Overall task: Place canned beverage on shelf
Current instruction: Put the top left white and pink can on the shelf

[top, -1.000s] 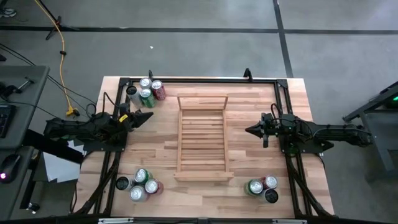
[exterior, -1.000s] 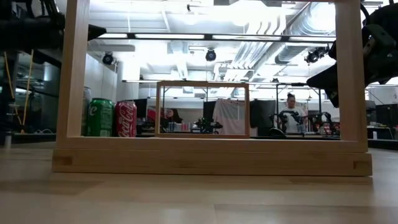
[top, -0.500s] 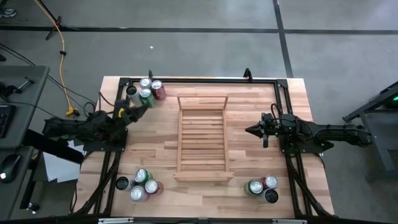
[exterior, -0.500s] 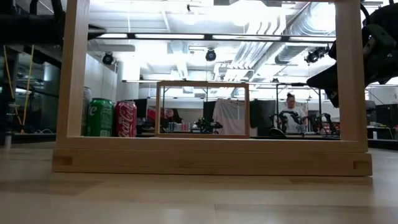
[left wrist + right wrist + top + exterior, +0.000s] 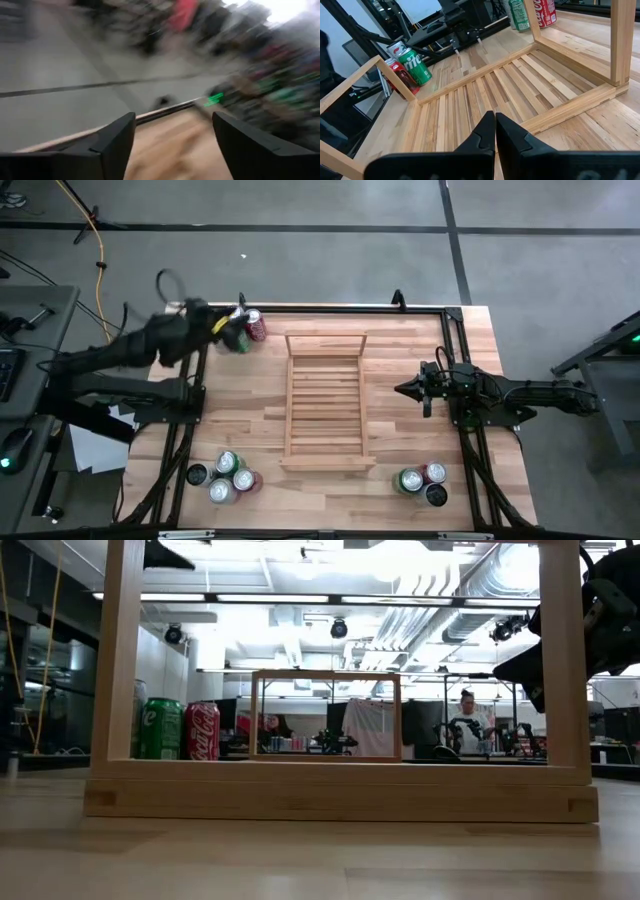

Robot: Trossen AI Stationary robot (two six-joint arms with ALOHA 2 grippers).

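Note:
The shelf (image 5: 325,395), a light-wood slatted rack, lies in the middle of the table with nothing on it. A group of cans stands at the table's far left corner, with a red can (image 5: 257,328) and a green can (image 5: 160,728) among them. My left gripper (image 5: 226,328) hovers above this group; in its wrist view its fingers (image 5: 116,145) stand apart with nothing between them. My right gripper (image 5: 408,390) is shut and empty, held above the table just right of the shelf (image 5: 485,95).
More cans stand near the front left (image 5: 228,477) and the front right (image 5: 422,480) of the table. A black frame (image 5: 400,307) runs along the table's edges. Bare wood lies between the shelf and each can group.
My left arm has swung fast from the table's left side toward the far edge and risen, and its gripper now sits over the far-left cans. The cans and the shelf have stayed where they were.

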